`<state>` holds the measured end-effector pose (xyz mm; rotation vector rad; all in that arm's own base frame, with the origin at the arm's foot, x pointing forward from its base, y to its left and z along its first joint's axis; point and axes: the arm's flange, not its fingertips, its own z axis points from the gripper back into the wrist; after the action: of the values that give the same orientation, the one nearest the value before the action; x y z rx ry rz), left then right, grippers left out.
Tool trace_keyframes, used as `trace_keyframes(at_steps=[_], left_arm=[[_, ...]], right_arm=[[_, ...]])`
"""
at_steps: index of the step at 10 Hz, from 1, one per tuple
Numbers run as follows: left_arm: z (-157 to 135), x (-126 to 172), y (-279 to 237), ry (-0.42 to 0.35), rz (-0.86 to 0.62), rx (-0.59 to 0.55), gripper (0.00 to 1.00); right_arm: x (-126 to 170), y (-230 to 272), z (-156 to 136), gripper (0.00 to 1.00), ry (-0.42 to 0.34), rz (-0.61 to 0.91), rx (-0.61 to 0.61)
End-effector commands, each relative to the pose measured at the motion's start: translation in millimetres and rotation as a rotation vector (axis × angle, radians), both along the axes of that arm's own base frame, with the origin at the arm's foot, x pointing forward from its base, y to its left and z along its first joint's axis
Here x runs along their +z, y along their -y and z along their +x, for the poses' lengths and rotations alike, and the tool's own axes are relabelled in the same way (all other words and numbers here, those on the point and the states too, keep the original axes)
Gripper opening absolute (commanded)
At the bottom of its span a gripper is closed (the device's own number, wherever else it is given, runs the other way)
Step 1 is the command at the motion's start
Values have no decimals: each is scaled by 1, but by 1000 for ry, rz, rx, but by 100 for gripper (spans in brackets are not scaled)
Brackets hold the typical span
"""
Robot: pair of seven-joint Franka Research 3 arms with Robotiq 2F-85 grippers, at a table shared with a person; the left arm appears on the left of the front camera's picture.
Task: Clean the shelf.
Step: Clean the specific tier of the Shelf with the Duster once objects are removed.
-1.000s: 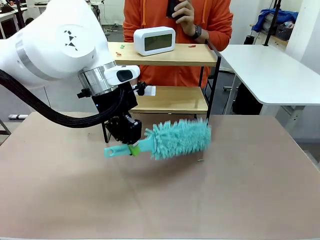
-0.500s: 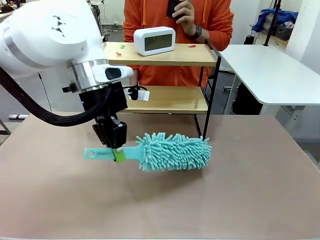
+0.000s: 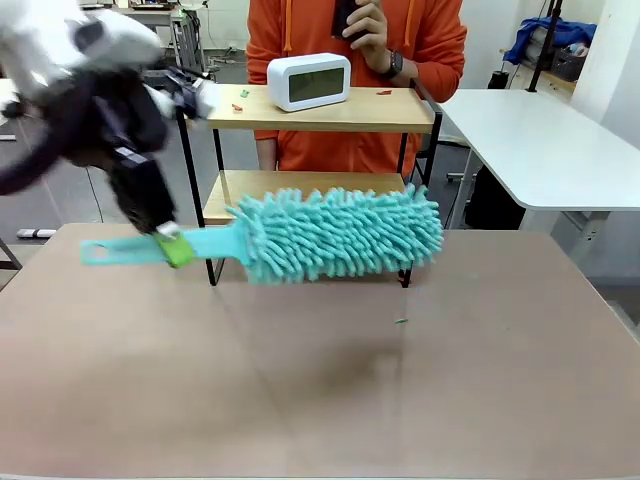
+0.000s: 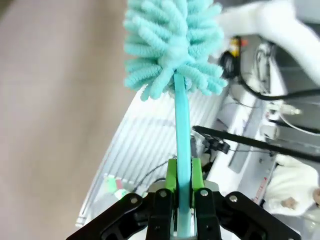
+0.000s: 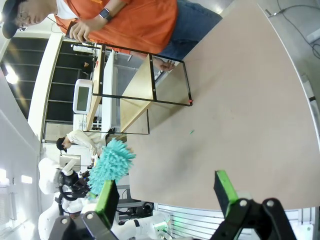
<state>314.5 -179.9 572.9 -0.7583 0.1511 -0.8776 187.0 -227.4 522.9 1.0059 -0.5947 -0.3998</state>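
Bright workroom around a brown table

The brown table (image 3: 320,400) spreads across the front view from 3 through 6 to 9 o'clock, matt and evenly lit. At 2 o'clock a white table (image 3: 540,140) stands near its far corner, with a dark shape (image 3: 493,205) under it. Farther back at 1 o'clock a blue heap of cloth (image 3: 548,38) lies on a bench, beside a white pillar (image 3: 618,60). Grey floor (image 3: 70,205) shows at 9 o'clock.
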Motion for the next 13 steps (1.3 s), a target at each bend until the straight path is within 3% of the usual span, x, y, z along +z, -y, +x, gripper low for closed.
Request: trace_keyframes(at_steps=[1,3,4,5,7,9,10,11,13], left_arm=[[-18,14,-41,12,-75,-11,12],[-51,40,-94,120,-106,10,12],[-73,56,-138,208,-104,140,12],[-96,66,-180,250,-149,223,12],[-138,63,-254,298,-205,536,12],[-157,33,-317,227,-280,864,12],[-146,13,-335,105,-233,1037,12],[-130,-3,-336,-27,-133,1073,12],[-98,-11,-327,-108,-111,1013,12]], right_arm=[[3,0,2,100,39,2,6],[3,0,2,100,39,2,6],[3,0,2,100,39,2,6],[3,0,2,100,39,2,6],[3,0,2,100,39,2,6],[3,0,2,100,39,2,6],[3,0,2,100,39,2,6],[3,0,2,100,39,2,6],[3,0,2,100,39,2,6]])
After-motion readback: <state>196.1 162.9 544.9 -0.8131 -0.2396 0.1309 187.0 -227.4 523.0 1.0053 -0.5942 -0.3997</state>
